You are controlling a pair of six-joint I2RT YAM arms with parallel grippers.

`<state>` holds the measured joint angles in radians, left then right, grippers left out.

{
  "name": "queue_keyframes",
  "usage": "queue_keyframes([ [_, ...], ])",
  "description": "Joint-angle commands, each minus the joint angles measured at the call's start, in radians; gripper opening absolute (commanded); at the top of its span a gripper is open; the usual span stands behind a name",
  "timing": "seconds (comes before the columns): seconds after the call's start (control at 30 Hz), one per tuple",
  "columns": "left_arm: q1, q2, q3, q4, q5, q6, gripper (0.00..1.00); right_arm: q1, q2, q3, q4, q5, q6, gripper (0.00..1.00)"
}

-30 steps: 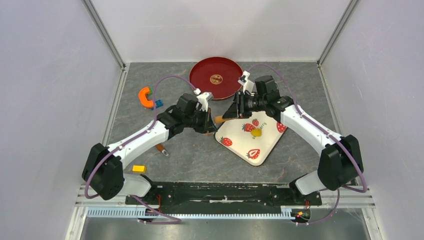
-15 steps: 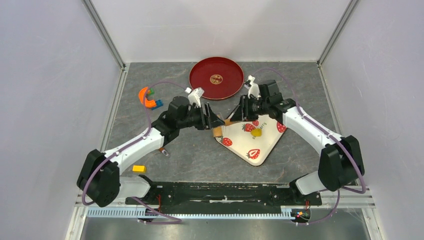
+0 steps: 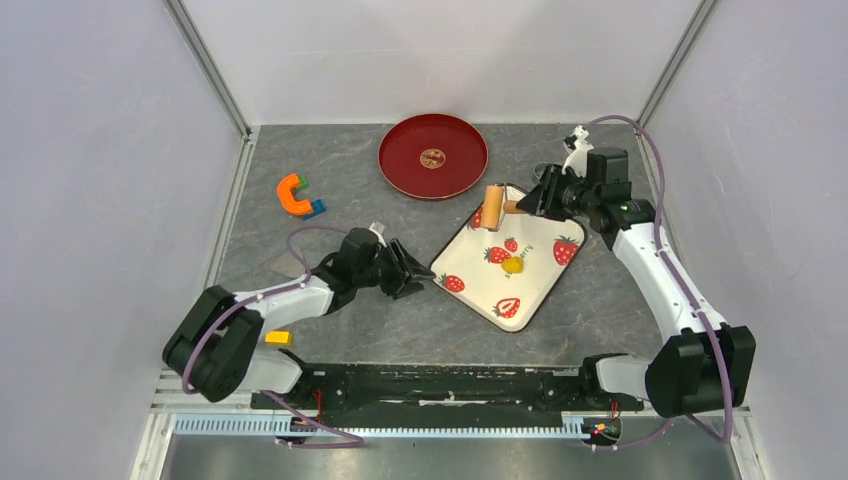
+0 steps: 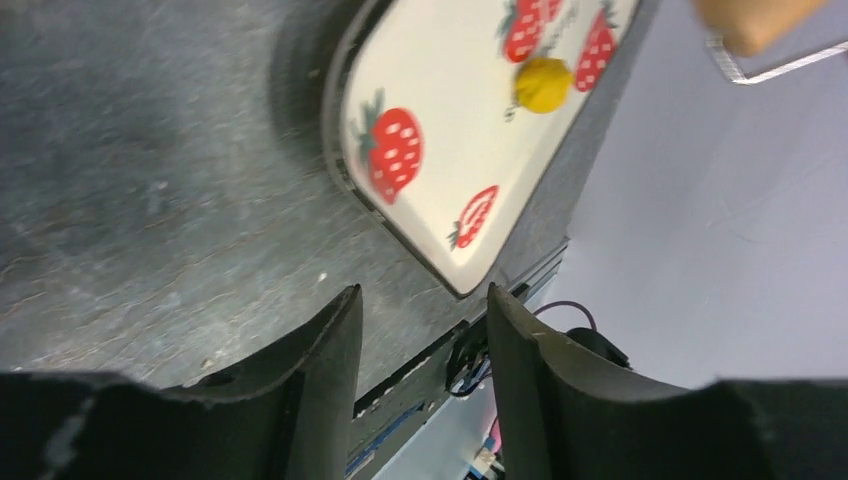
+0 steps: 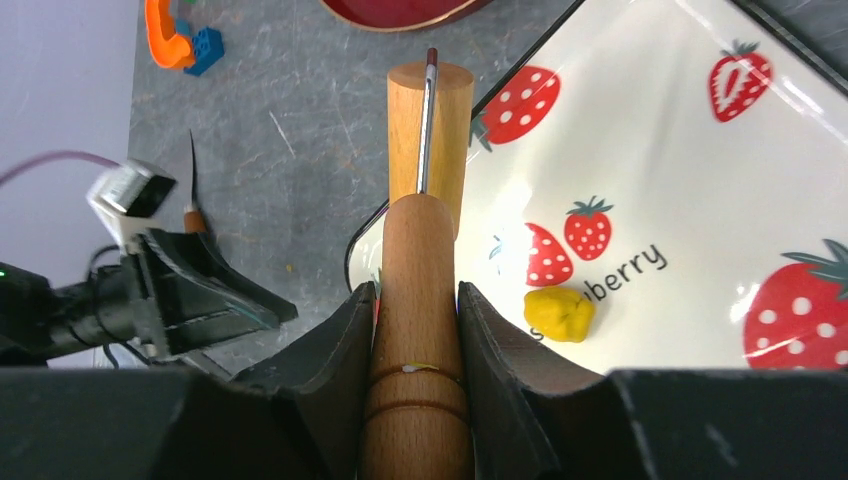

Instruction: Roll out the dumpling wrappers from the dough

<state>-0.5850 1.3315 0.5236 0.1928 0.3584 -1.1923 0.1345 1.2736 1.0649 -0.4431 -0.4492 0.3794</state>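
Observation:
The dough (image 3: 512,265) is a small yellow lump lying near the middle of the white strawberry tray (image 3: 535,290). It shows again in the wrist views as the dough (image 5: 559,313) and the dough (image 4: 543,84). No dumpling wrappers show in any view. My right gripper (image 3: 519,206) is shut on the handle of a wooden roller (image 3: 493,207), held above the tray's far corner. The roller (image 5: 430,130) points away from the fingers (image 5: 350,330). My left gripper (image 3: 415,280) is open and holds nothing, low over the table by the tray's left corner, its fingers (image 4: 335,340) apart.
A red plate (image 3: 400,170) lies at the back centre. An orange curved piece with a blue block (image 3: 293,194) sits at the far left, and a yellow block (image 3: 277,338) lies near the left arm's base. A brown-handled blade (image 5: 190,195) lies behind the left gripper.
The left gripper opened and came down lower over the table. The right arm carried the roller back and to the right, over the tray's far corner.

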Motion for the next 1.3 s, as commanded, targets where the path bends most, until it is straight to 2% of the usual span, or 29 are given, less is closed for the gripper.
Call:
queue_keyframes([
  [0.0, -0.022, 0.084, -0.02, 0.062, 0.001, -0.13, 0.51, -0.022, -0.045, 0.061, 0.03, -0.013, -0.009, 0.0],
  [0.17, -0.024, 0.173, -0.013, 0.127, 0.007, -0.143, 0.46, -0.028, -0.064, 0.052, 0.029, -0.021, -0.001, 0.0],
  [0.4, -0.028, 0.311, 0.003, 0.232, 0.019, -0.179, 0.44, -0.027, -0.082, 0.043, 0.029, -0.031, 0.006, 0.0],
  [0.63, -0.03, 0.393, 0.043, 0.251, 0.012, -0.182, 0.41, -0.027, -0.098, 0.025, 0.048, -0.026, 0.041, 0.0],
  [0.73, -0.03, 0.41, 0.05, 0.227, 0.003, -0.178, 0.31, -0.027, -0.11, 0.009, 0.065, -0.009, 0.07, 0.0],
  [0.83, -0.029, 0.404, 0.047, 0.182, -0.017, -0.159, 0.12, -0.028, -0.123, -0.006, 0.08, 0.012, 0.085, 0.0],
  [0.93, -0.025, 0.389, 0.042, 0.129, -0.033, -0.135, 0.02, -0.027, -0.128, -0.005, 0.083, 0.024, 0.09, 0.0],
  [1.1, 0.022, 0.329, 0.053, 0.034, -0.024, -0.017, 0.02, -0.027, -0.126, 0.01, 0.082, 0.016, 0.102, 0.0],
  [1.17, 0.053, 0.302, 0.078, -0.042, -0.003, 0.083, 0.02, -0.027, -0.121, 0.014, 0.078, 0.004, 0.098, 0.0],
  [1.27, 0.119, 0.3, 0.156, -0.214, 0.067, 0.311, 0.02, -0.027, -0.101, 0.033, 0.053, -0.026, 0.078, 0.0],
])
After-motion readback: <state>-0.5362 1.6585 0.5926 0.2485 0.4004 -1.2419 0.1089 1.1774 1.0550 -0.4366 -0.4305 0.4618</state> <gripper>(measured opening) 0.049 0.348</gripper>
